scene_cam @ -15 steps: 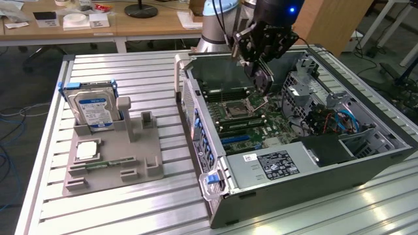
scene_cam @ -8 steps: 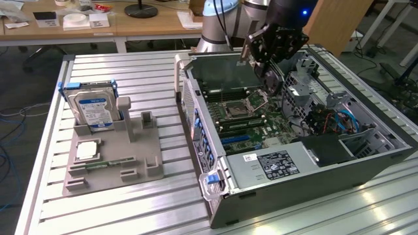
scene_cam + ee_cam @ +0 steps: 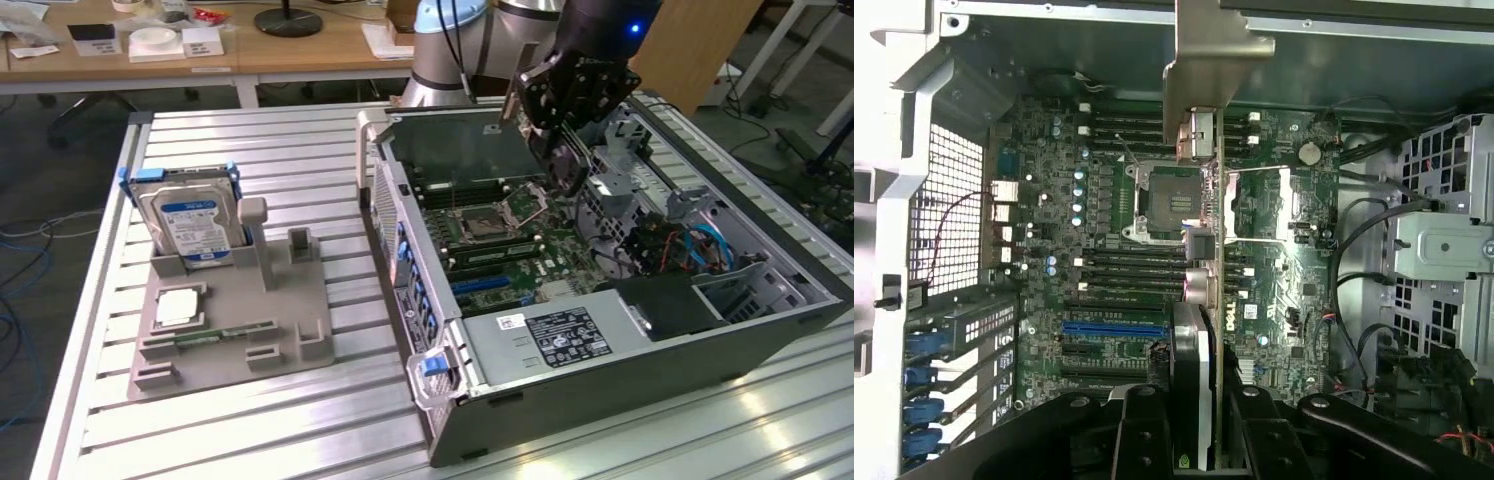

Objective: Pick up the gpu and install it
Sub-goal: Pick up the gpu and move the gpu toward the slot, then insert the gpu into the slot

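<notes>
Claw (image 3: pixel 1199 435) is clamped on the gpu (image 3: pixel 1205 340): thin dark card on edge, long axis level, silver bracket (image 3: pixel 1204 60) end pointing roughly 10 o'clock in the exterior view.

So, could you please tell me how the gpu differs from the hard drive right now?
The gpu is clamped in the gripper over the open computer case; the hard drive stands in the grey stand at the exterior view's left. The gpu is a dark board with a metal bracket; the hard drive is silver with a blue-white label. Both are flat and on edge.
</notes>
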You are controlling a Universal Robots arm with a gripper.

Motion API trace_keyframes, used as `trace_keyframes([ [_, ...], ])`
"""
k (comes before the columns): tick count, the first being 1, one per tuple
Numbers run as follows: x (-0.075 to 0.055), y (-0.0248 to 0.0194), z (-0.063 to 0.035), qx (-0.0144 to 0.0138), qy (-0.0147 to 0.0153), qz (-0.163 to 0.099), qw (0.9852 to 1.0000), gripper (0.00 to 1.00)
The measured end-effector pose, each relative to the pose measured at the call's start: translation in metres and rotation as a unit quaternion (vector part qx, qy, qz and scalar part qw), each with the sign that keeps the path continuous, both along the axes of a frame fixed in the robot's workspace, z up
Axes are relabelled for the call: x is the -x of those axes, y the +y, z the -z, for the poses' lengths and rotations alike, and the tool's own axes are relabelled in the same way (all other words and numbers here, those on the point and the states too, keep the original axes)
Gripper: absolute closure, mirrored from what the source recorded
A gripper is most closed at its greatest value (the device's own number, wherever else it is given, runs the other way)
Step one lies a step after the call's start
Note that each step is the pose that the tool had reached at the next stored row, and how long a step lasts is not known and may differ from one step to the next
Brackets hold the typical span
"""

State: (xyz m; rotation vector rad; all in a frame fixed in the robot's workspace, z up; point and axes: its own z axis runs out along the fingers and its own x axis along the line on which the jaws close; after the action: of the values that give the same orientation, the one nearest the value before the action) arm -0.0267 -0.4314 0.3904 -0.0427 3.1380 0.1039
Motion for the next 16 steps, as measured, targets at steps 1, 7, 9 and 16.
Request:
trace_keyframes([
  [1,0.0,0.0,0.0,0.0,0.0,0.0,1.0,0.72],
  [7,0.0,0.0,0.0,0.0,0.0,-0.001,1.0,0.72],
  [9,0.0001,0.0,0.0001,0.0,0.0,-0.069,0.9976,0.72],
  [16,0.0,0.0,0.0003,0.0,0.0,-0.157,0.9877,0.72],
])
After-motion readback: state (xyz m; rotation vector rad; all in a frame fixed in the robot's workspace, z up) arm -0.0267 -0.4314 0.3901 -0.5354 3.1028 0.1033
